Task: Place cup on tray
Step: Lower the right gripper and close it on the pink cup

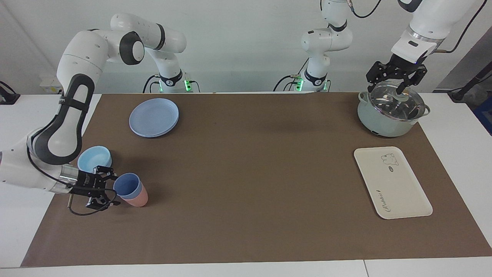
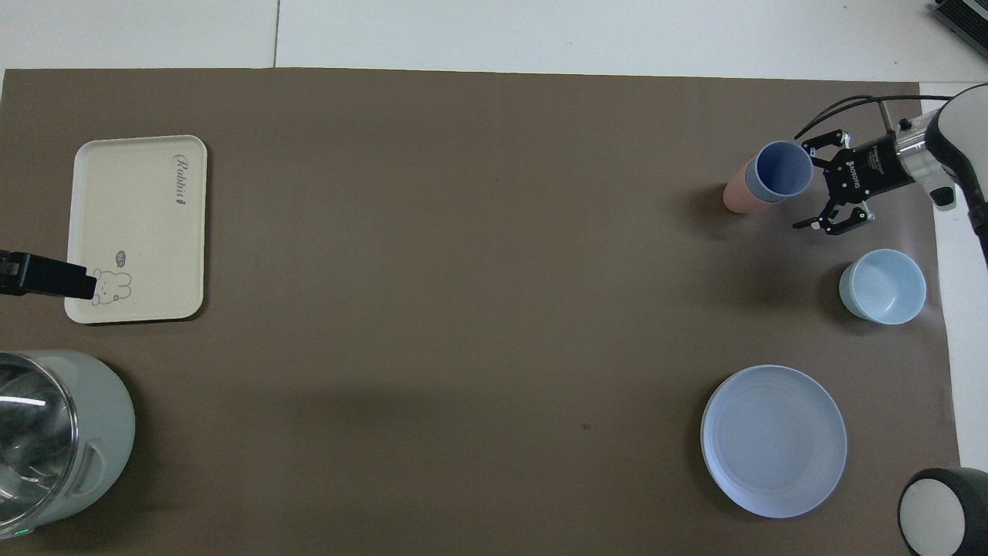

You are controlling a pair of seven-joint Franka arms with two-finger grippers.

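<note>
The periwinkle-blue cup [image 1: 127, 185] [image 2: 783, 171] stands nested inside a pink tumbler [image 1: 140, 197] [image 2: 737, 194] toward the right arm's end of the table. My right gripper [image 1: 110, 190] [image 2: 809, 185] is open and low, right beside the cup, and holds nothing. The cream tray [image 1: 392, 184] [image 2: 139, 224] with the bear drawing lies flat and bare toward the left arm's end. My left gripper [image 1: 395, 85] hangs open high above the table. One of its fingers [image 2: 54, 279] shows at the tray's edge in the overhead view.
A pale-green pot [image 1: 384, 121] [image 2: 69, 432] with a glass lid stands nearer the robots than the tray. A light-blue bowl [image 1: 95, 158] [image 2: 882, 286] sits close to the right gripper. A round blue plate [image 1: 153, 117] [image 2: 772, 440] lies nearer the robots.
</note>
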